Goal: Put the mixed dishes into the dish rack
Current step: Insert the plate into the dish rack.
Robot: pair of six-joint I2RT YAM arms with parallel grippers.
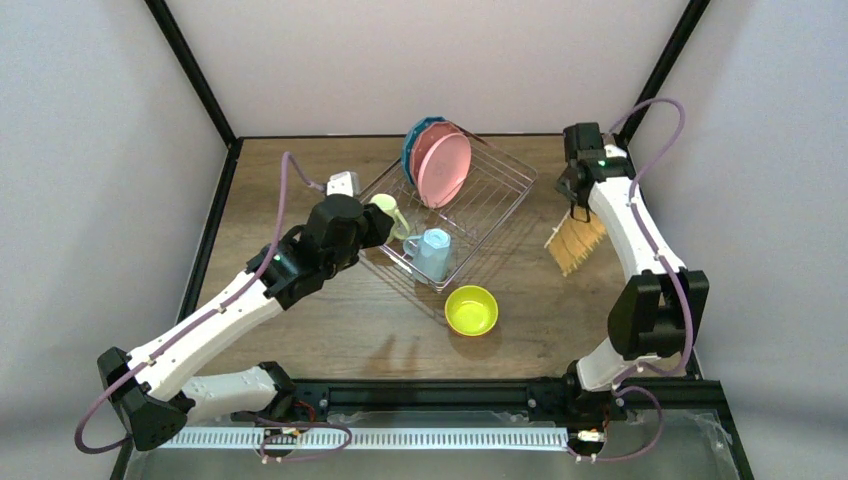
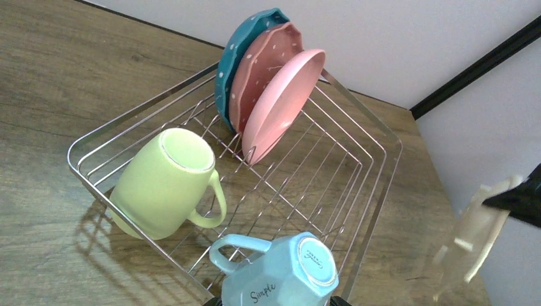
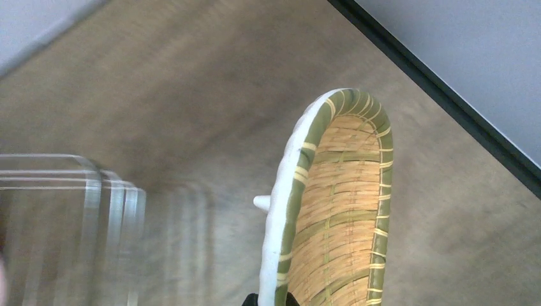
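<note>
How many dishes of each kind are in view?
Plates: 4 (teal dotted plate, pink dotted plate, plain pink plate, woven plate)
Mugs: 2 (pale green mug, light blue mug)
Bowls: 1 (lime bowl)
Total: 7

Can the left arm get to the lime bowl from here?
Probably yes: the lime bowl sits alone by the dish rack; the open left end effector only has to clear the light blue mug.

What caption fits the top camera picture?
The woven plate hangs beside the dish rack; the lime bowl waits outside.
</note>
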